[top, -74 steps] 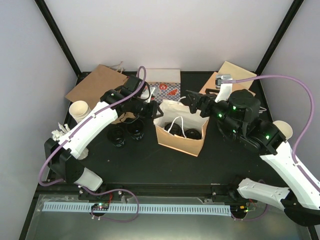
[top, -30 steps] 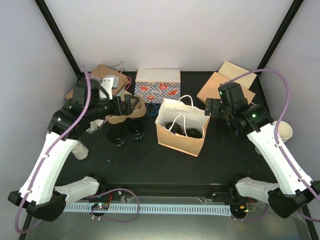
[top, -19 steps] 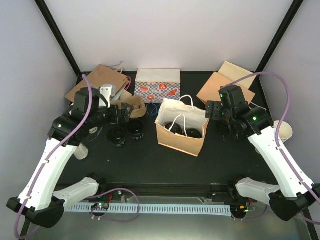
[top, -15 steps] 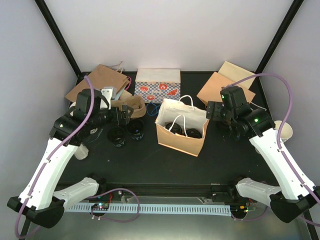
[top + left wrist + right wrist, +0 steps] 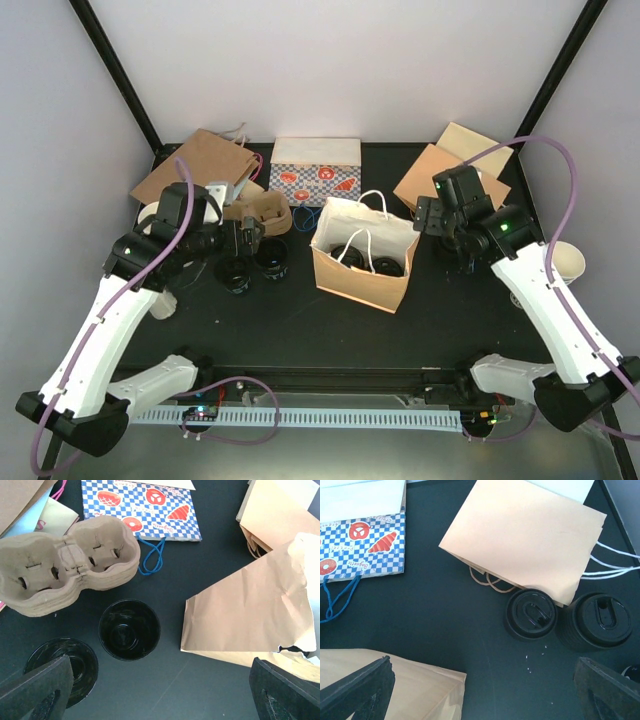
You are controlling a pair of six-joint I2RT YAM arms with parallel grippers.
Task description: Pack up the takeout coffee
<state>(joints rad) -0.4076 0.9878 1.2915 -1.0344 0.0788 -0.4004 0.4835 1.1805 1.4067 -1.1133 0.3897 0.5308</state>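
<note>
While both pincers hang spread wide with nothing between them, the takeout coffee sits in three pairs around the standing paper bag (image 5: 365,285). Two bagged cups (image 5: 352,259) show side by side down its open mouth, under the white handles. Two left cups (image 5: 129,629) stand on the table just left of the bag, close together and clear of its wall. The left gripper (image 5: 245,238) hovers over them, its fingers (image 5: 35,692) filling the lower corners of the wrist view. Two right cups (image 5: 531,614), black lids up, stand to the right of the bag and almost touch each other. One of them sits at the edge of one of the two flat tan bags (image 5: 425,178) lying behind and right of the bag. The right gripper (image 5: 425,215) hangs on that same side, near them.

One stack of pulp carriers (image 5: 70,565) rests behind the left cups, left of the bag. One blue-checked bag (image 5: 315,170) lies directly behind the bag. One flat brown bag (image 5: 195,165) lies well to its left and behind. One cream paper cup (image 5: 565,262) stands well to its right.
</note>
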